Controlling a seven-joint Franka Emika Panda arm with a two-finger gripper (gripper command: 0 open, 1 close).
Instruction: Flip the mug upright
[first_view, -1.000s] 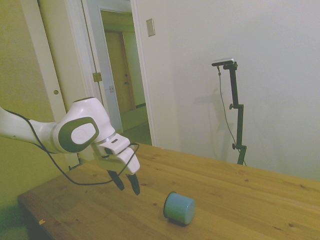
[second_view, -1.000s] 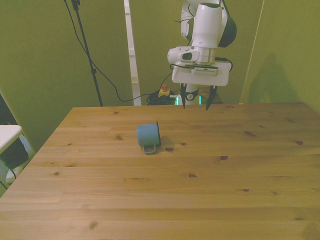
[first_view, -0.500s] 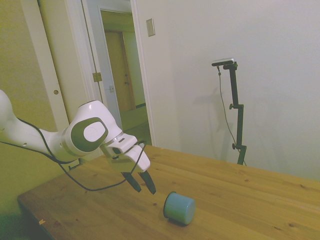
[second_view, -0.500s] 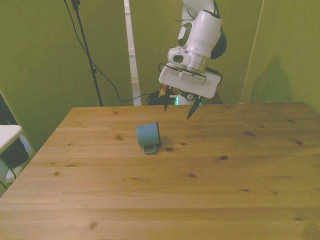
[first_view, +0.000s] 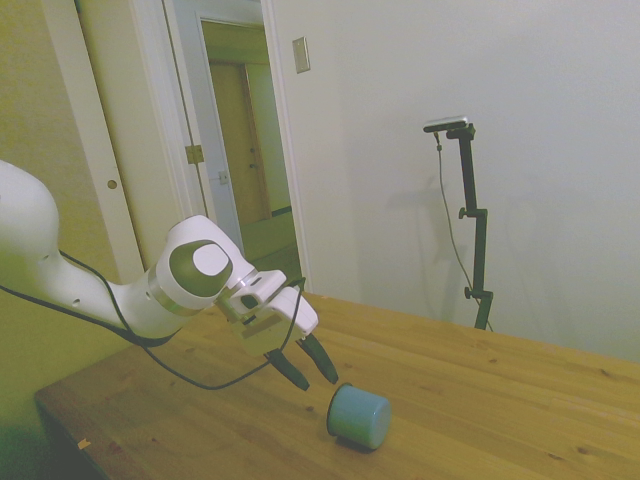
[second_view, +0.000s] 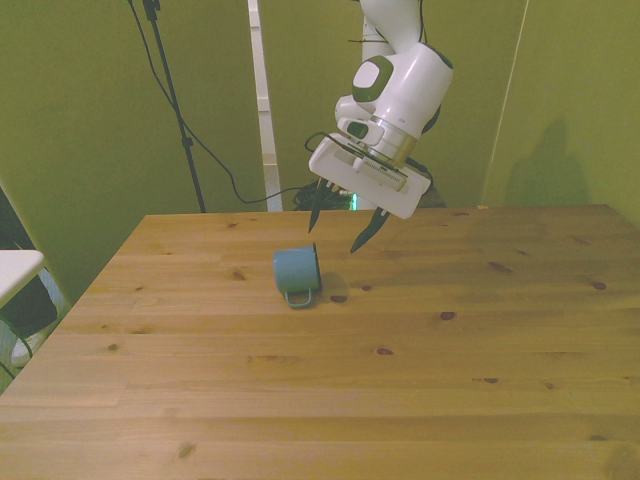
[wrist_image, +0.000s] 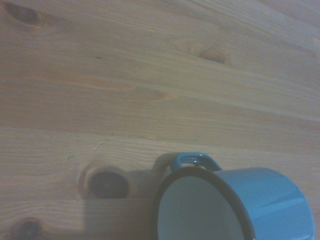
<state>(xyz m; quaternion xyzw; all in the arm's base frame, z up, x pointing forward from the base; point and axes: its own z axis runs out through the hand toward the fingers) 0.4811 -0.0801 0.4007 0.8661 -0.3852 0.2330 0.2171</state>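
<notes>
The mug (second_view: 296, 271) is lying on its side on the tabletop (second_view: 400, 380), handle resting on the wood and its mouth turned toward the hand (second_view: 334, 231), which hangs tilted just above and behind it, spread wide and holding nothing. Honestly the risk I see is a finger clipping the round wall on the way in and sending it rolling, since only the handle braces it. The wrist view crops off part of the mug, and the side view hides the handle.
</notes>
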